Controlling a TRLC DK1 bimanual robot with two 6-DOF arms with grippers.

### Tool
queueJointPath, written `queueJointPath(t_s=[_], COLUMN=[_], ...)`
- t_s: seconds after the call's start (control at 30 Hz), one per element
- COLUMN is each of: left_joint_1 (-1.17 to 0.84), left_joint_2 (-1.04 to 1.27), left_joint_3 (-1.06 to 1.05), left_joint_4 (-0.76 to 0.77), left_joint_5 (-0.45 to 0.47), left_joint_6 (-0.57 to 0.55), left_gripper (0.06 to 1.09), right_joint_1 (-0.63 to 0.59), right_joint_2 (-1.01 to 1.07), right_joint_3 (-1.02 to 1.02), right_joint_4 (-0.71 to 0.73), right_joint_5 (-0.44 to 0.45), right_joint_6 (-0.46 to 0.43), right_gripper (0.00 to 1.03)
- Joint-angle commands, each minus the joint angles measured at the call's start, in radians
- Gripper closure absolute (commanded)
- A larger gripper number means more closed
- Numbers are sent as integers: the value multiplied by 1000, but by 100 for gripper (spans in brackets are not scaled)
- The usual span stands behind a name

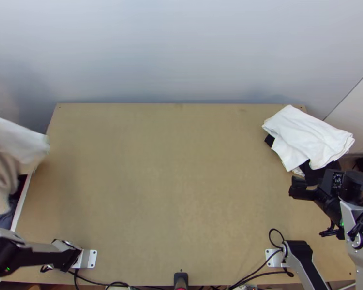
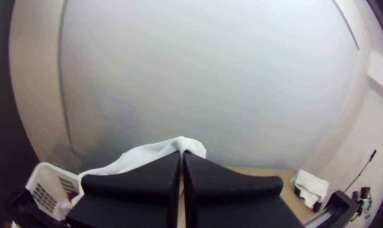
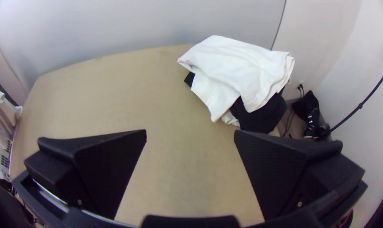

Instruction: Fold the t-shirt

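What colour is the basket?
The basket is white, and shows best in the left wrist view.

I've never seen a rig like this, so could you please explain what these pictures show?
The machine has a left arm and a right arm, each ending in a gripper. One picture looks down from above the table; the other two come from wrist cameras. The left gripper is shut on a hanging cloth, near a white basket. The right gripper is open and holds nothing. At the table's far right corner, a white garment lies over black cloth. Whether the held piece is the t-shirt, I cannot tell.
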Motion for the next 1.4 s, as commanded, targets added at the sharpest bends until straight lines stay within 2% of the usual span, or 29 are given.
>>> queueJointPath(t_s=[0.0,0.07,0.1,0.17,0.2,0.3,0.37,0.43,0.57,0.7,0.83,0.87,0.93,0.97,1.0,1.03,1.07,1.1,1.23,1.37], left_joint_1=[-357,-550,-665,-913,-1027,-1246,-1383,-1476,-1622,-1752,-1868,-1892,-1938,-1955,-1969,-1979,-1987,-1990,-1969,-1909], left_joint_2=[-204,-264,-289,-335,-350,-321,-293,-233,-54,191,419,469,552,581,604,616,623,623,601,524], left_joint_3=[-334,-490,-567,-710,-763,-851,-918,-943,-901,-768,-550,-487,-375,-332,-301,-285,-275,-272,-251,-255], left_joint_4=[-103,-56,18,228,308,391,507,553,612,612,596,584,558,543,529,526,520,507,394,314], left_joint_5=[29,10,-23,-152,-223,-284,-339,-371,-371,-371,-371,-371,-371,-371,-371,-370,-370,-370,-282,-275], left_joint_6=[-35,-98,-180,-390,-450,-514,-588,-597,-608,-562,-559,-563,-580,-580,-578,-580,-580,-580,-574,-506], left_gripper=[104,104,104,104,104,103,103,103,103,103,102,100,83,83,77,60,27,8,10,10], right_joint_1=[-23,-30,-34,-41,-46,-64,-80,-96,-123,-150,-190,-201,-222,-235,-245,-256,-265,-274,-294,-291], right_joint_2=[-32,-46,-50,-65,-76,-101,-107,-115,-127,-133,-130,-130,-131,-133,-134,-139,-141,-144,-148,-144], right_joint_3=[-18,-19,-22,-27,-31,-50,-54,-53,-68,-82,-70,-67,-64,-64,-64,-67,-70,-76,-79,-88], right_joint_4=[-9,-17,-21,-35,-41,-53,-60,-63,-78,-89,-89,-89,-90,-90,-93,-93,-93,-93,-95,-95], right_joint_5=[-1,0,0,0,0,0,-1,-1,-1,-1,0,0,0,0,0,0,-1,-1,-9,-9], right_joint_6=[3,2,2,2,2,2,2,2,2,2,2,2,2,2,2,0,2,2,3,3], right_gripper=[6,6,6,6,6,6,6,6,6,6,6,6,6,6,6,6,6,6,6,6])
